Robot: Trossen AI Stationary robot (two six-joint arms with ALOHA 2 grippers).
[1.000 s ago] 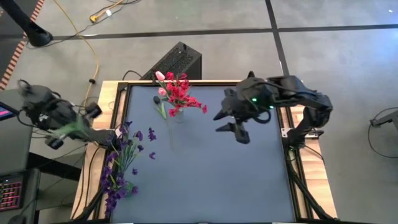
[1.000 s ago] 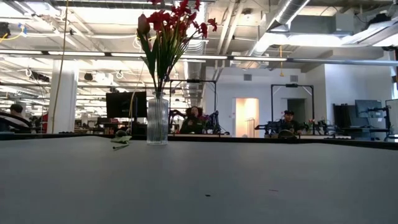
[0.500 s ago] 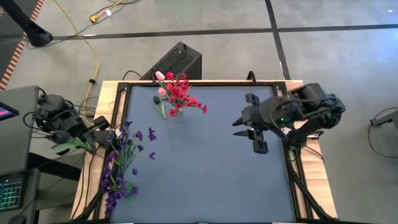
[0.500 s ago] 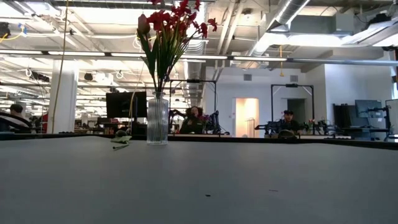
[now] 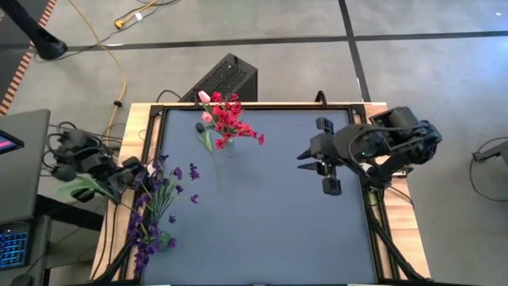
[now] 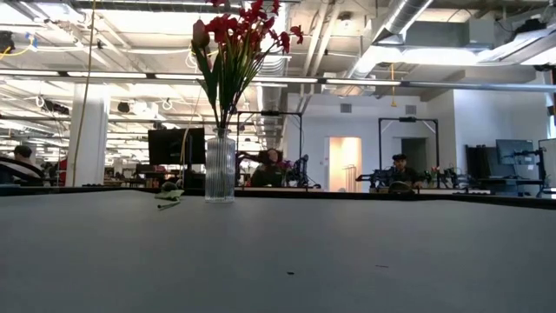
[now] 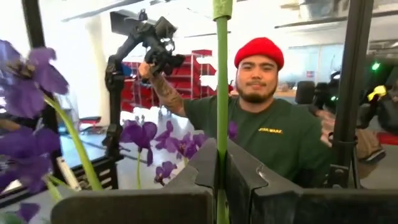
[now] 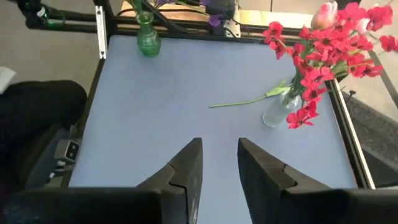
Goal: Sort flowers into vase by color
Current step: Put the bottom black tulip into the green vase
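High view: left gripper [image 5: 119, 176] pinches a green stem [image 7: 221, 93] off-table; right gripper [image 5: 317, 165] hovers, fingers parted.

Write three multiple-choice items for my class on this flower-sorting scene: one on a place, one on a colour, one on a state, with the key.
1. Where does the clear vase stand on the table?
A. near the far edge, left of the middle
B. at the near right corner
C. dead centre

2. What colour are most blossoms in that vase?
A. yellow
B. red
C. white

3. What is the left gripper doing?
A. standing open over bare table
B. pinching a green stem
C. holding the vase

Key:
1 A, the high view shows the vase near the far edge, left of the middle.
2 B, the red flowers fill it, with a pink bud or two.
3 B, the left wrist view shows the green stem clamped between the shut fingers, beside the purple flowers.
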